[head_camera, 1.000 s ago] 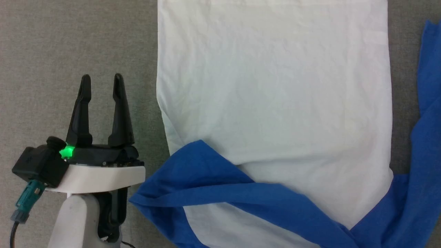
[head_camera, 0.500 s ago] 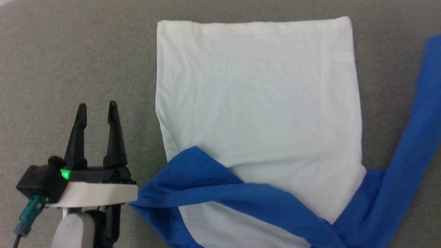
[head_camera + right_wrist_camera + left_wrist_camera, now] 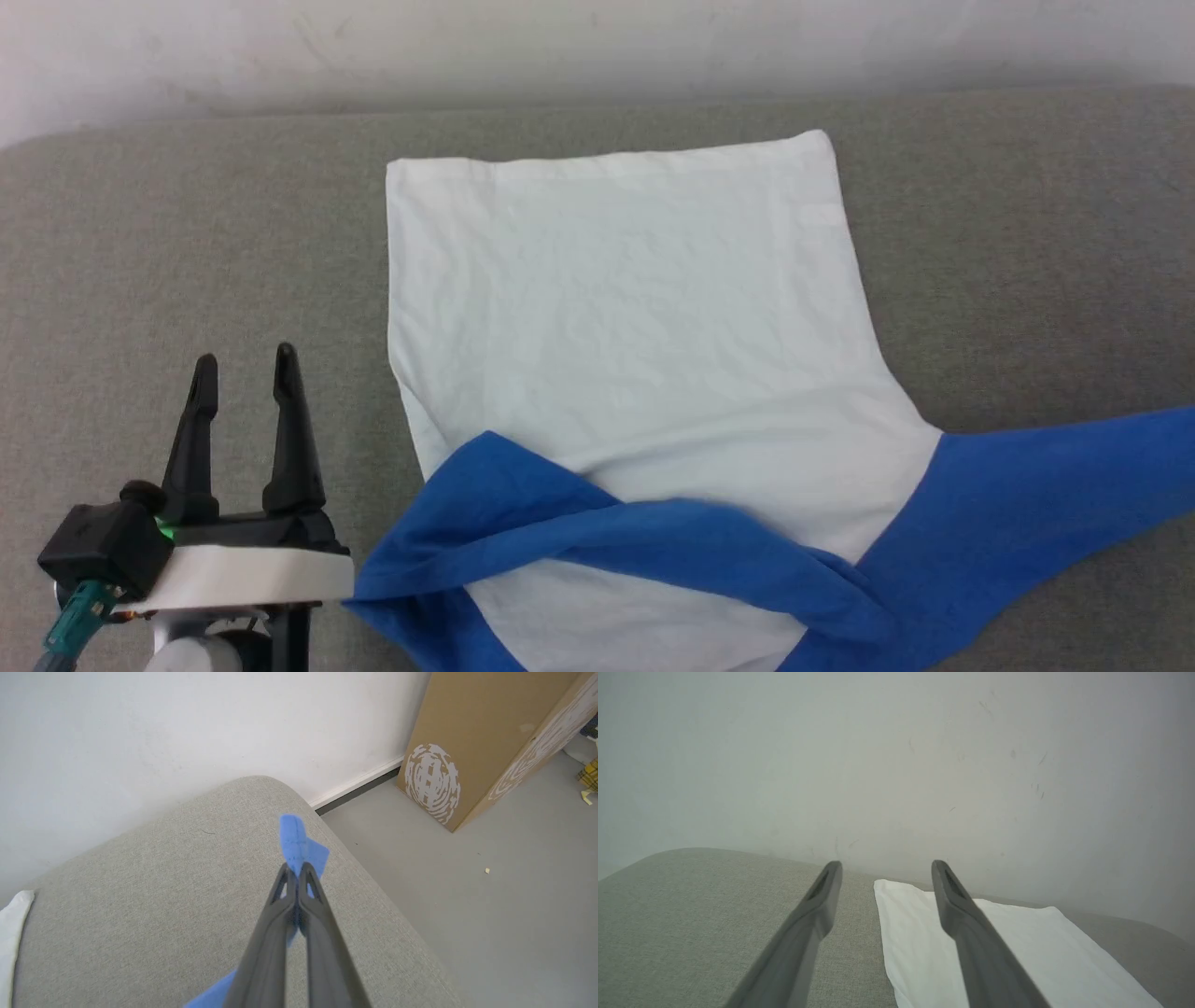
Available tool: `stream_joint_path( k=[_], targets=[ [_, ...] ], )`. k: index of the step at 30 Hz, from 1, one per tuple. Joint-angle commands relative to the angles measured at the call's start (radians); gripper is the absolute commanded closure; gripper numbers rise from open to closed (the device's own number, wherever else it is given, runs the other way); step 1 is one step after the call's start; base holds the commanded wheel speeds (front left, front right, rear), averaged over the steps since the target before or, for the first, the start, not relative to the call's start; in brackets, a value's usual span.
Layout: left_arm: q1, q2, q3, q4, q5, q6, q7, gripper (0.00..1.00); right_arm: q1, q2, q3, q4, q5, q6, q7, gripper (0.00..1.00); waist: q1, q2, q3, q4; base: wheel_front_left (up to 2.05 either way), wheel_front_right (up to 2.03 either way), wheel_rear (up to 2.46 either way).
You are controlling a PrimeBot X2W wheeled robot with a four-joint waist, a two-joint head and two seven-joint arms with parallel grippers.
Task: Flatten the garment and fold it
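Head view, left gripper [image 3: 245, 355]: lower left, over bare grey upholstery just beside the garment [image 3: 635, 308] and clear of it; its two dark fingers stand wide apart with nothing between them.
right gripper [image 3: 295, 865]: in the right wrist view its fingers are pinched together on the end of the garment's blue sleeve [image 3: 294, 835]; a scrap of blue pokes out past the tips and more trails under the fingers.
blue fold [image 3: 597, 532]: nearest part of the garment, a blue band lying slantwise across the white body close to the bottom edge of the head view.
blue sleeve, head view: stretched out toward the robot's right and running off the picture's edge.
white body [image 3: 616, 280]: spread fairly flat on the cushion and lightly creased.
hem [image 3: 607, 163]: the garment's far end, nearly straight, close to the cushion's back edge.
cushion [image 3: 187, 280]: grey woven fabric with a rounded corner beyond the right gripper.
floor [image 3: 467, 896]: grey, beyond that corner, with a few small scraps.
cardboard box [image 3: 476, 742]: standing on the floor by the wall, printed with a white whorl.
wall [image 3: 597, 47]: pale and faintly scuffed, behind the cushion.
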Motion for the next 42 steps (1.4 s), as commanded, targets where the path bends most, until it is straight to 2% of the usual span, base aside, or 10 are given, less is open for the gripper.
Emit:
stream_joint_path(
  k=[1, 5, 11, 16, 21, 25, 35, 38, 42],
  targets=[
    [0.023, 0.008, 0.007, -0.004, -0.006, 0.011, 0.005, 0.00, 0.041, 0.042, -0.022, -0.045, 0.020, -0.001, 0.000, 1.00, 0.0003, -0.0001, -0.041, -0.025, 0.00, 0.00, 0.00],
    [0.036, 0.010, 0.006, -0.004, -0.008, 0.015, 0.011, 0.00, 0.084, 0.090, -0.016, -0.119, 0.042, -0.001, -0.007, 1.00, 0.0003, -0.0001, -0.063, -0.025, 0.00, 0.00, 0.00],
    [0.058, 0.013, 0.004, -0.006, -0.011, 0.023, 0.028, 0.00, 0.168, 0.182, 0.088, -0.316, 0.041, -0.001, -0.030, 1.00, 0.0003, -0.0001, -0.107, -0.018, 0.00, 0.00, 0.00],
    [0.072, 0.015, 0.003, -0.013, -0.015, 0.029, 0.039, 0.00, 0.230, 0.296, 0.248, -0.478, 0.028, -0.001, -0.035, 1.00, 0.0003, -0.0001, -0.124, -0.016, 0.00, 0.00, 0.00],
    [0.077, 0.014, -0.005, -0.013, -0.018, 0.031, 0.047, 0.00, 0.271, 0.436, 0.459, -0.556, 0.017, -0.001, -0.056, 1.00, 0.0003, -0.0001, -0.136, -0.012, 0.00, 0.00, 0.00],
    [0.074, 0.013, -0.018, -0.007, -0.019, 0.029, 0.053, 0.00, 0.292, 0.476, 0.632, -0.532, 0.064, -0.001, -0.083, 1.00, 0.0003, -0.0001, -0.141, -0.003, 0.00, 0.00, 0.00],
    [0.049, 0.012, -0.048, 0.016, -0.024, 0.015, 0.060, 0.00, 0.194, 0.478, 1.155, -0.329, 0.227, -0.001, -0.192, 1.00, 0.0003, -0.0001, -0.125, 0.047, 0.00, 0.00, 0.00],
    [0.038, 0.008, -0.058, 0.026, -0.026, 0.011, 0.058, 0.00, 0.149, 0.479, 1.259, -0.248, 0.267, -0.001, -0.243, 1.00, 0.0003, -0.0001, -0.114, 0.065, 0.00, 0.00, 0.00],
    [0.028, 0.001, -0.068, 0.042, -0.029, 0.008, 0.051, 0.00, 0.094, 0.479, 1.348, -0.125, 0.292, -0.001, -0.306, 0.99, 0.0003, -0.0001, -0.097, 0.081, 0.00, 0.00, 0.00]
  ],
)
